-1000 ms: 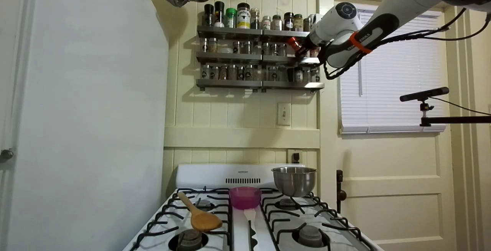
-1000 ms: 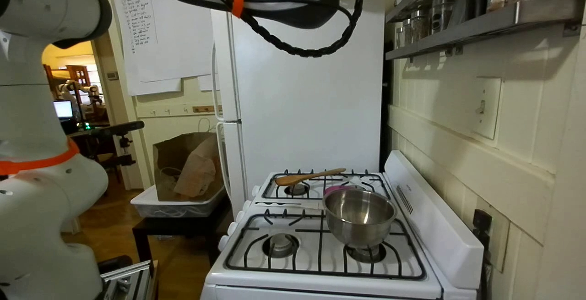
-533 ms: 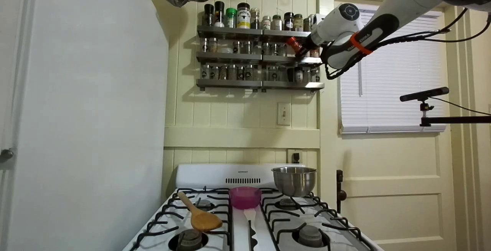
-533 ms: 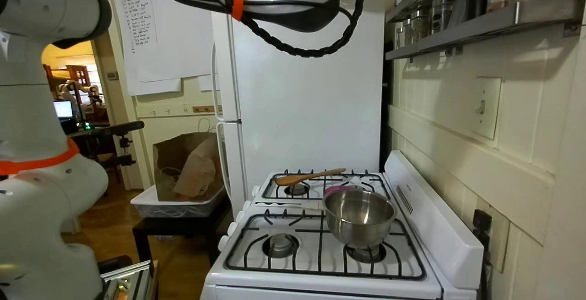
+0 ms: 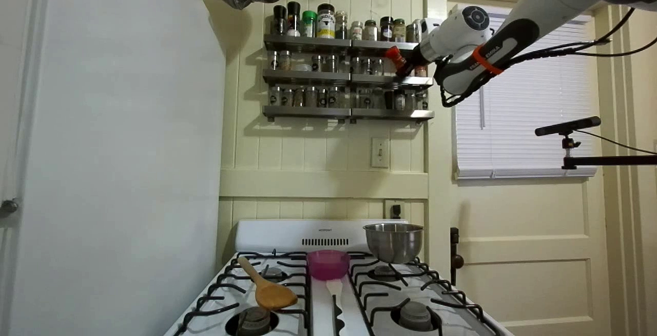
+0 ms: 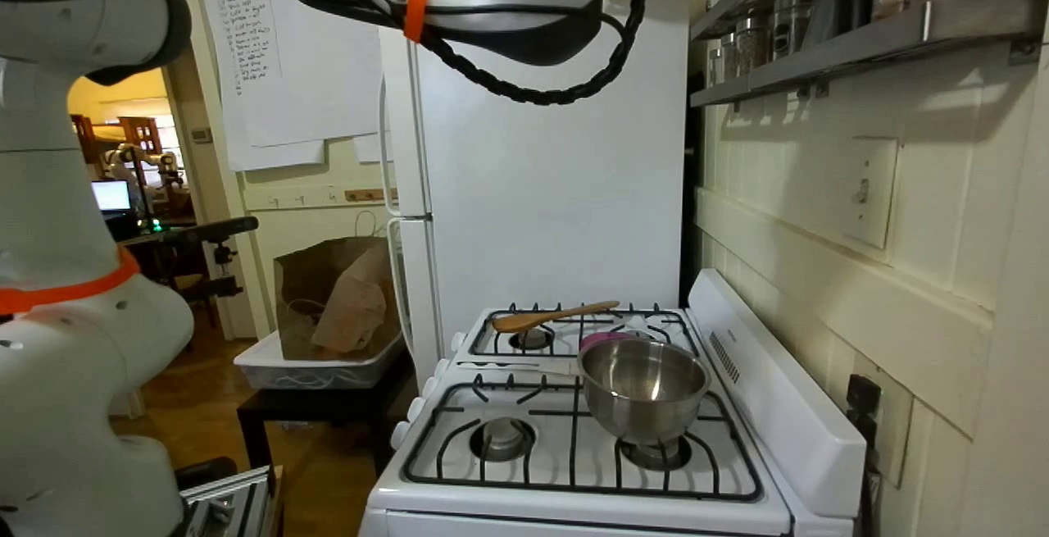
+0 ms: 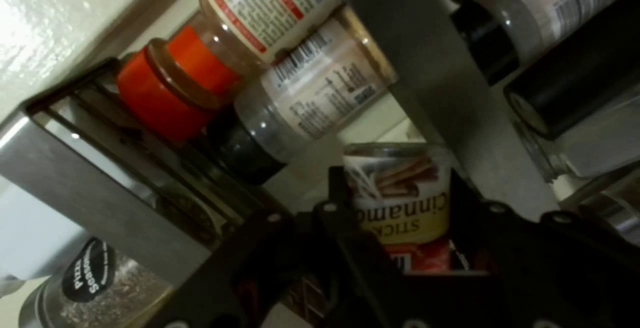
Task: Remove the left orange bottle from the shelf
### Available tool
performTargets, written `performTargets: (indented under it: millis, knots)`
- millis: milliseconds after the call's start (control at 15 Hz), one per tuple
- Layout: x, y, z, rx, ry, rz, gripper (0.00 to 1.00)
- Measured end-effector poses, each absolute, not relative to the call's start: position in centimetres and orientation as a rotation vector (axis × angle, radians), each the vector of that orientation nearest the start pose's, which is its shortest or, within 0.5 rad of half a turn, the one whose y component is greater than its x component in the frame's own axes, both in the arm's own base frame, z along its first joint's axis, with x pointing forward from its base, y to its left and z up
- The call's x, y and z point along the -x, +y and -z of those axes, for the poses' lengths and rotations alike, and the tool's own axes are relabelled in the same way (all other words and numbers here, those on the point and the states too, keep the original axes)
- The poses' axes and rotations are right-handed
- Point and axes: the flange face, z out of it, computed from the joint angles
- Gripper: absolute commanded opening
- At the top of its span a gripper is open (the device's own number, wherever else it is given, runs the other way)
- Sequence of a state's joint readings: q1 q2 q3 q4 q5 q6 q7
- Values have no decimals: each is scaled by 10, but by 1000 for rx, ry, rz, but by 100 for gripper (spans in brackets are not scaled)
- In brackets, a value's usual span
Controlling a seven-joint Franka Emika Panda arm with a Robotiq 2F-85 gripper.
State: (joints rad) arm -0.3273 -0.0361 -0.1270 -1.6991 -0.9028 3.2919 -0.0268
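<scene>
My gripper (image 7: 397, 203) is shut on the left orange bottle (image 7: 400, 193), a small cinnamon-stick jar whose label reads upside down in the wrist view. Its red lower part goes out of sight behind the dark fingers. In an exterior view the bottle (image 5: 394, 57) leans to the left, its orange-red end up, in front of the shelf's (image 5: 392, 80) middle tier; whether it touches the rail I cannot tell. A further bottle with an orange cap (image 7: 165, 97) stays on the shelf, seen in the wrist view. The gripper hardly shows in the exterior view looking along the stove.
Beside the orange-capped bottle stands a black-capped jar (image 7: 310, 87). More spice jars line the tiers above and below. Under the shelf is the stove (image 6: 574, 471), with a steel bowl (image 5: 393, 243), a pink bowl (image 5: 328, 265) and a wooden spoon (image 5: 272, 294).
The forearm and wrist have shifted a little right and down in an exterior view. The bottle has moved only slightly with the gripper and stays held.
</scene>
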Motion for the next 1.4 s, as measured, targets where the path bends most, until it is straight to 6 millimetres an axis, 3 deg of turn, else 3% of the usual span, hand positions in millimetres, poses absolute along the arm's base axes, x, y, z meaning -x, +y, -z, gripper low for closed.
performTargets:
  millis: [333,733,1133,1400]
  knots:
    - [-511,-175,-756,-1665,534,-1475,23]
    - [-482,-174,-789,-1604,461,-1599,23]
    - [-462,-112,-779,-1765,387,-1853,23]
    - [-441,-85,-775,-1872,333,-2037,23]
